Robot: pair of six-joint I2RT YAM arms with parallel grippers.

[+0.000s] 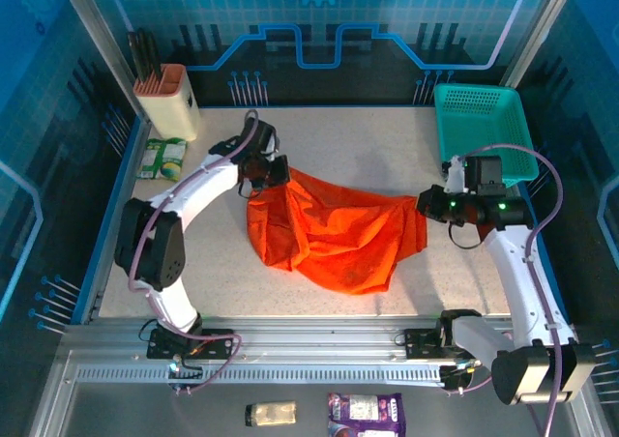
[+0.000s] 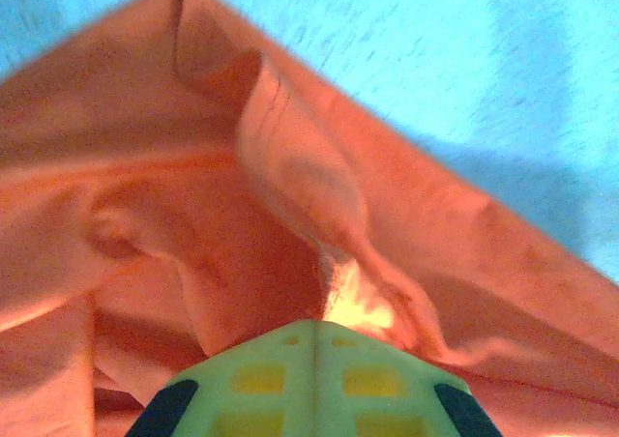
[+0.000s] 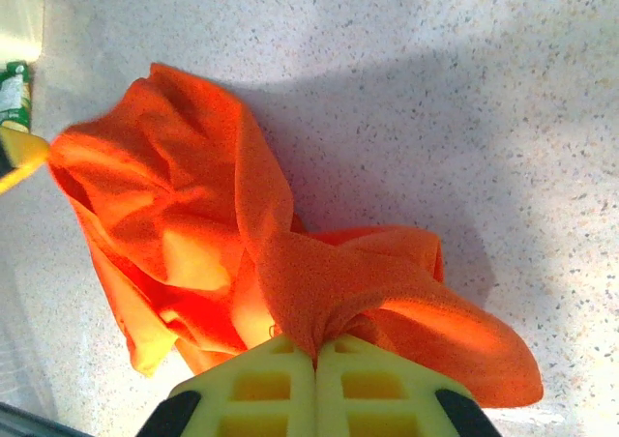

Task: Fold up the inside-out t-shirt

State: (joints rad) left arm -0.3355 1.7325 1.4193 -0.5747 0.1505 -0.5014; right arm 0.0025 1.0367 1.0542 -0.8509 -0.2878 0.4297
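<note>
Inside-out t-shirt (image 1: 334,234) runs left to right, left fingers (image 2: 311,333) and right fingers (image 3: 316,347) each pinching an end.

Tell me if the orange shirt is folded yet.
Not folded: the shirt sags crumpled between the left gripper and right gripper, both shut on it.
</note>
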